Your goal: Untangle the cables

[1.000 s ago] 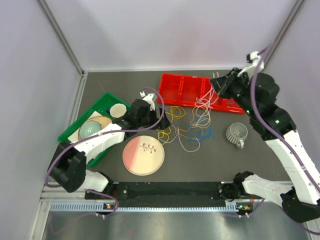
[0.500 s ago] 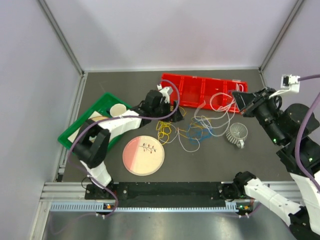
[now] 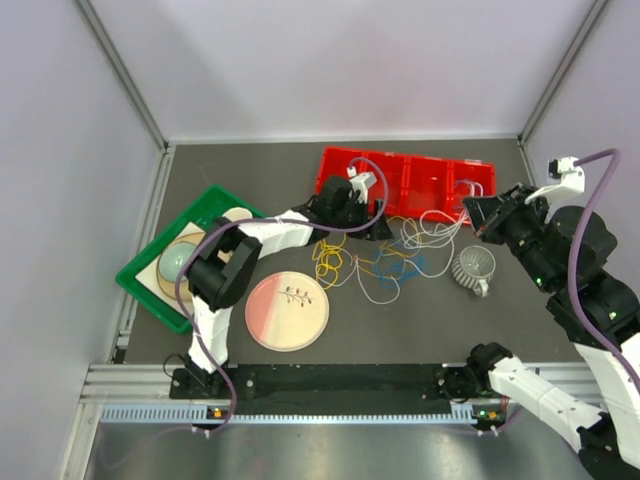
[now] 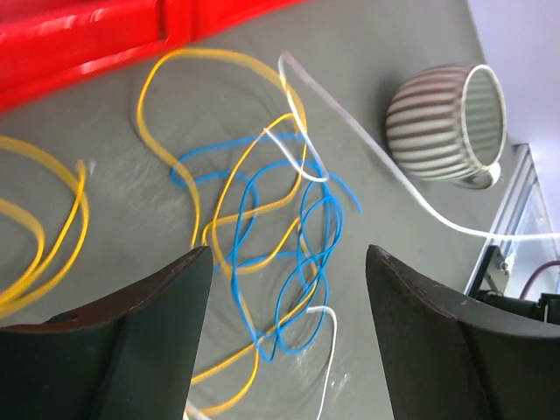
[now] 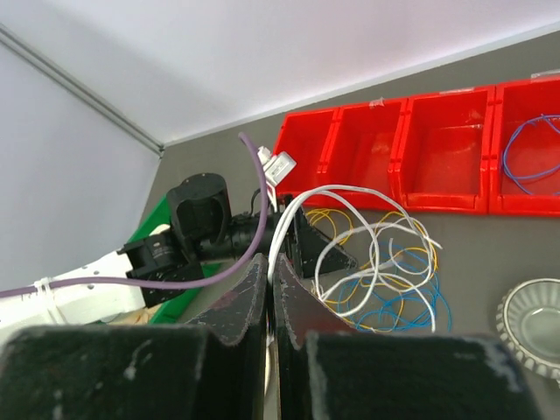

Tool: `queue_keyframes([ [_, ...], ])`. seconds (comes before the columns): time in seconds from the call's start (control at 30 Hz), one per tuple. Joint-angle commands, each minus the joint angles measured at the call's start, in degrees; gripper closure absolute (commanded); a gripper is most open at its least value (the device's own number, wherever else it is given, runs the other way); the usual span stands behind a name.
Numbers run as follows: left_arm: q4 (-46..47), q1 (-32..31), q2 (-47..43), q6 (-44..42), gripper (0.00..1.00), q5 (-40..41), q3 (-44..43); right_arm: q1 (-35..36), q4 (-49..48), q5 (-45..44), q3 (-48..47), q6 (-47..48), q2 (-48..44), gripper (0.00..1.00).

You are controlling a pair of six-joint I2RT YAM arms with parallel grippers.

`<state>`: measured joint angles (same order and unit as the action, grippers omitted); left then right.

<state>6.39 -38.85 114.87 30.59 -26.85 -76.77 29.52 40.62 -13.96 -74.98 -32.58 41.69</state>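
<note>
Left arm point(image 3: 250, 235) is stretched way out from its base, running far and to the right across the table point(image 3: 250, 170), past the green tray point(image 3: 140, 275). It ends low over the mess, just near of the red bin point(image 3: 400, 178). The left claw point(image 4: 289, 255) has its fingers spread wide apart with nothing between them, and it's aimed rightward at the tangle.

Right arm point(image 3: 560, 250) is folded up high on the right side, with its wrist reaching left. The right claw point(image 5: 271, 278) is squeezed together on the white cable point(image 3: 425, 228). You can see the strand coming straight out from between the fingertips in the right wrist view.

The cables point(image 3: 385, 262) sit in one loose pile on the table between the plate point(image 3: 287, 311) and the cup point(image 3: 473, 267), right along the near side of the bin. The pile is longer left to right than near to far. The yellow cable point(image 3: 330, 262) is mostly coiled on the left end, and the blue cable point(image 3: 412, 265) is bunched towards the right with yellow loops crossing through it. The white one runs roughly left from the right claw in big open loops, then drops into the middle of the pile over the other two.

There's also a blue strand lying in the bin's right-hand compartment.
</note>
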Motion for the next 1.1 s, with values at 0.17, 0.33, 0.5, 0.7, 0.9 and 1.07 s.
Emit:
queue_keyframes([
  [0.17, 2.93, -0.35, 8.08, 1.23, 0.26, -3.65, -11.55, 0.54, 0.42, -1.69, -1.22, 0.32, -0.29, 1.0],
  [0.33, 2.39, -0.35, 7.21, 0.88, 0.27, -3.21, -8.93, 0.45, 0.69, -3.09, -3.67, 1.99, 0.49, 1.0],
  [0.5, 1.34, -0.96, 9.4, 1.75, 0.27, -3.21, -8.39, 0.54, -0.19, -2.22, -10.44, 4.98, 3.92, 1.0],
  [0.7, -0.41, -3.51, 12.48, 1.67, 0.3, -1.54, -11.11, 0.54, -3.35, -0.72, -12.3, 5.77, 5.86, 1.0],
  [0.9, -1.47, -3.86, 14.24, 1.76, 0.68, -1.45, -11.03, 0.54, -4.59, -0.63, -11.42, 5.68, 6.21, 1.0],
  [1.07, -8.15, -3.69, 10.48, -1.66, 1.0, 1.35, -7.37, 0.54, -5.11, -2.12, -10.98, 6.73, 6.65, 1.0],
])
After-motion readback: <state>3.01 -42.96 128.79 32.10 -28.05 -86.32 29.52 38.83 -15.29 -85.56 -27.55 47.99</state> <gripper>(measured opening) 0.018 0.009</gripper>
